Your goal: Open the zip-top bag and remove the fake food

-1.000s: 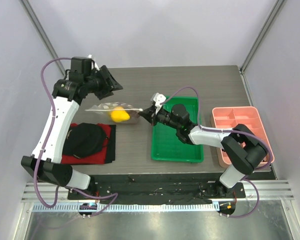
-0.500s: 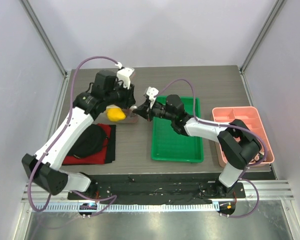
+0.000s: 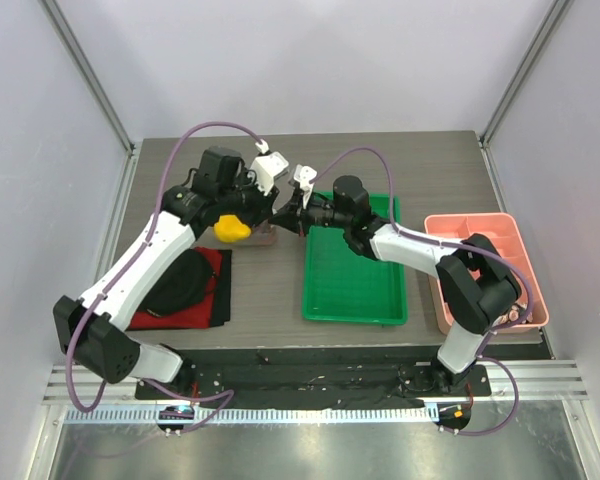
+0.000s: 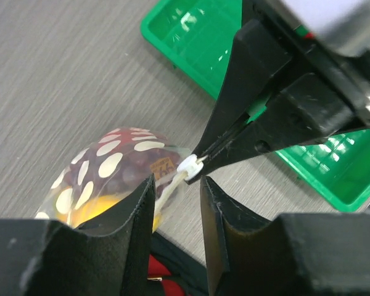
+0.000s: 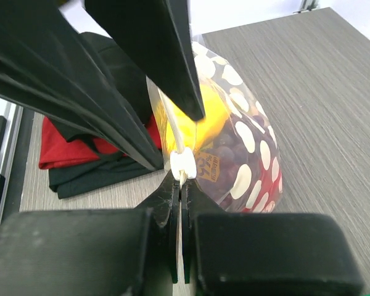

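Note:
The zip-top bag [image 3: 242, 228], clear with white dots, hangs from my right gripper above the table, left of the green tray. It holds the fake food: a yellow piece [image 5: 211, 116], a dark grape cluster [image 5: 234, 154] and a red piece [image 5: 275, 182]. My right gripper [image 5: 181, 182] is shut on the bag's white zip slider [image 5: 184, 164] and shows in the top view [image 3: 284, 214]. My left gripper [image 4: 176, 182] is open. Its fingers [image 4: 142, 209] straddle the zip strip just behind the slider [image 4: 190, 165]. The bag [image 4: 111, 168] hangs just beyond them.
A green tray [image 3: 355, 290] lies right of the bag, under my right arm. A pink divided tray [image 3: 480, 235] stands at the far right. A red cloth [image 3: 216, 262] with a black lump [image 3: 175, 280] on it lies near the bag's front left.
My left arm has moved a little way down to the bag, and its open fingers now sit at the zip end. My right gripper kept hold of the slider and moved slightly back.

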{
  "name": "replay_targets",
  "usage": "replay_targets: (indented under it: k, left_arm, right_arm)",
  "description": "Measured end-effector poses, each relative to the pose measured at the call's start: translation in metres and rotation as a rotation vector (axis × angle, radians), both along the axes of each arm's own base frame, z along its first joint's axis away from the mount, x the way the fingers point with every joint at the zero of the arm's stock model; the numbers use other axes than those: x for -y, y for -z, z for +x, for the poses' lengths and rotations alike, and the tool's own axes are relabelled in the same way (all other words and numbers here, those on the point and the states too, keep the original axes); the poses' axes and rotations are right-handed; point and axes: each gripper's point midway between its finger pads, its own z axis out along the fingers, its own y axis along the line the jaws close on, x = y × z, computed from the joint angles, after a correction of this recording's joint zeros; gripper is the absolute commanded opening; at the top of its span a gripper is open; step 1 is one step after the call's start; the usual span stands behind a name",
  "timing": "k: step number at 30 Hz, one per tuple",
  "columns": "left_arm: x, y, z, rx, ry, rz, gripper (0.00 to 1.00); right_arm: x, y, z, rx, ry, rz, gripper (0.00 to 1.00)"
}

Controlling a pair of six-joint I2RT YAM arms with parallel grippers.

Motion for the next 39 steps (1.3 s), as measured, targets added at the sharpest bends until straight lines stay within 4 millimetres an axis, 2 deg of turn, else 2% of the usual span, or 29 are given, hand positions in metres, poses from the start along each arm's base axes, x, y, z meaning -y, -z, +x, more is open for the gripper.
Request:
replay_targets:
  k: [8, 19, 21, 22, 23, 25, 30, 39]
  left_arm:
    - [0.005, 0.015, 0.006, -0.023, 0.067, 0.060, 0.28]
    - [0.009, 0.017, 0.005, -0.037, 0.114, 0.076, 0.09]
    - [0.009, 0.018, 0.006, -0.048, 0.117, 0.076, 0.08]
    - [0.010, 0.018, 0.006, -0.055, 0.118, 0.078, 0.02]
    - [0.010, 0.018, 0.007, -0.057, 0.118, 0.079, 0.00]
    - [0.010, 0.018, 0.009, -0.055, 0.112, 0.079, 0.00]
    - [0.003, 0.017, 0.015, -0.007, 0.060, 0.094, 0.00]
    - [-0.029, 0.024, -0.002, 0.037, -0.069, 0.127, 0.00]
  right_arm:
    - [0.000, 0.002, 0.003, -0.016, -0.023, -0.008, 0.01]
    - [0.000, 0.002, 0.005, -0.030, -0.033, -0.022, 0.01]
    - [0.001, 0.003, 0.005, -0.033, -0.030, -0.025, 0.01]
    - [0.002, 0.004, 0.007, -0.034, -0.024, -0.026, 0.01]
    - [0.003, 0.004, 0.008, -0.035, -0.019, -0.027, 0.01]
    - [0.004, 0.004, 0.011, -0.037, 0.000, -0.028, 0.01]
    - [0.007, 0.003, 0.022, -0.056, 0.075, -0.001, 0.01]
    - [0.026, 0.006, 0.042, -0.117, 0.197, 0.066, 0.01]
